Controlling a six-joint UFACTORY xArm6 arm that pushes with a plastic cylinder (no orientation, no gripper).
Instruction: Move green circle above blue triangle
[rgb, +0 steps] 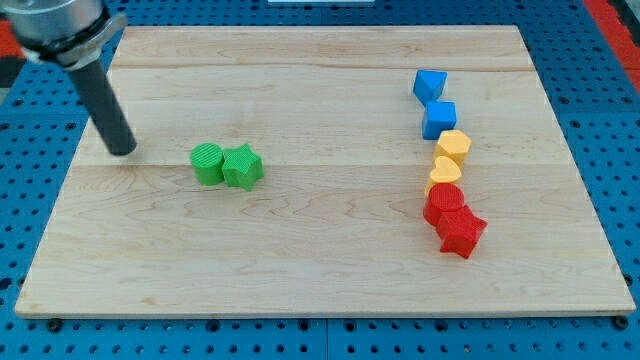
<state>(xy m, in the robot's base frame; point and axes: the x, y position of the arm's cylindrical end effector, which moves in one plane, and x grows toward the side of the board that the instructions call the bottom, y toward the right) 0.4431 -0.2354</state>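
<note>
The green circle block (208, 163) lies left of the board's middle, touching a green star block (242, 166) on its right. The blue triangle block (430, 84) lies at the upper right, with a blue cube (439, 119) just below it. My tip (122, 150) rests on the board to the left of the green circle, a clear gap away, touching no block.
Below the blue cube runs a column of blocks: a yellow block (453, 146), a yellow heart (445, 172), a red block (443, 204) and a red star (462, 232). The wooden board (320, 270) lies on a blue pegboard.
</note>
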